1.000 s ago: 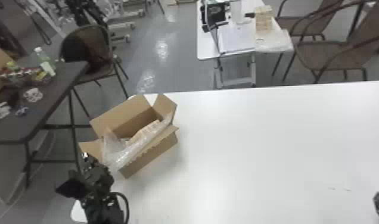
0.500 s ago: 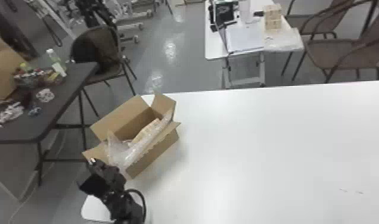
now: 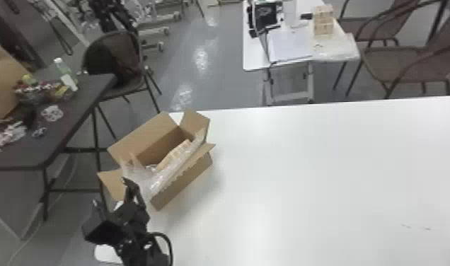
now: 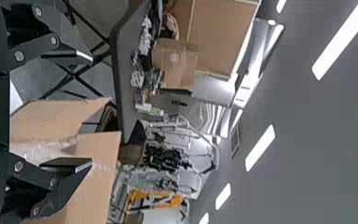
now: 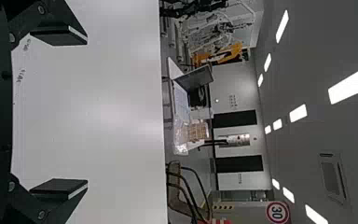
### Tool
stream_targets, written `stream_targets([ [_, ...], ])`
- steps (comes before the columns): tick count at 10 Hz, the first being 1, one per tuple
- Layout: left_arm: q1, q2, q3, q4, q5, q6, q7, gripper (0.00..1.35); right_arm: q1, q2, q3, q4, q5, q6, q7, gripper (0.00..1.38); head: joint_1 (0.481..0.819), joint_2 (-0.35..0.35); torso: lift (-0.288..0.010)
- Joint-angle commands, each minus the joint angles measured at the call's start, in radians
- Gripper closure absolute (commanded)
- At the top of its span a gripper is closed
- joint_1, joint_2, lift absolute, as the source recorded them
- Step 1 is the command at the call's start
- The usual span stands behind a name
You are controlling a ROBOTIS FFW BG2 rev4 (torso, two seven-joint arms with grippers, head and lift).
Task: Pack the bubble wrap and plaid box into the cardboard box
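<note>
The open cardboard box [image 3: 185,181] holds plaid box [image 3: 174,154] and bubble wrap [image 3: 140,175].

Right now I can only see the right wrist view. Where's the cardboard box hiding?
Observer: The cardboard box is on the robot's left part of the white table, with its flaps open.
Operator: Ooh, is anything in it?
Observer: Yes, the plaid box is inside, and bubble wrap runs along the near wall.
Operator: Where's the other gripper?
Observer: The left gripper is by the box's near left corner, jaws apart.
</note>
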Motion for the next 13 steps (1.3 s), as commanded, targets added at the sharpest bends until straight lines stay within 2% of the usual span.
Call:
stream_targets([
  [1,0.113,0.001,-0.048,-0.149,-0.037,0.003,-0.028,0.22,0.018,0.001,-0.001,-0.033,-0.010,0.004,-0.002,0.21,0.695,0.282,-0.089],
  [3,0.227,0.003,-0.101,-0.258,-0.090,0.018,-0.203,0.23,0.059,0.001,0.001,-0.090,0.001,0.013,-0.002,0.21,0.695,0.233,-0.089],
  [4,0.262,0.006,-0.132,-0.261,-0.080,0.018,-0.275,0.23,0.082,0.001,-0.001,-0.127,0.025,0.008,-0.002,0.21,0.695,0.187,-0.089],
  [6,0.340,0.001,-0.135,-0.252,-0.066,0.067,-0.437,0.23,0.101,0.001,0.002,-0.160,0.065,0.004,-0.002,0.21,0.695,0.110,-0.089],
  [7,0.377,0.001,-0.133,-0.248,-0.080,0.087,-0.487,0.23,0.111,0.001,0.004,-0.159,0.070,-0.007,-0.002,0.21,0.695,0.085,-0.089],
  [9,0.418,0.006,-0.156,-0.229,-0.086,0.102,-0.516,0.23,0.139,0.001,0.025,-0.150,0.071,-0.022,-0.005,0.23,0.695,0.065,-0.089],
  [13,0.388,0.006,-0.155,-0.207,-0.083,0.105,-0.554,0.23,0.139,0.001,0.070,-0.125,0.067,-0.024,-0.020,0.24,0.695,0.069,-0.089],
])
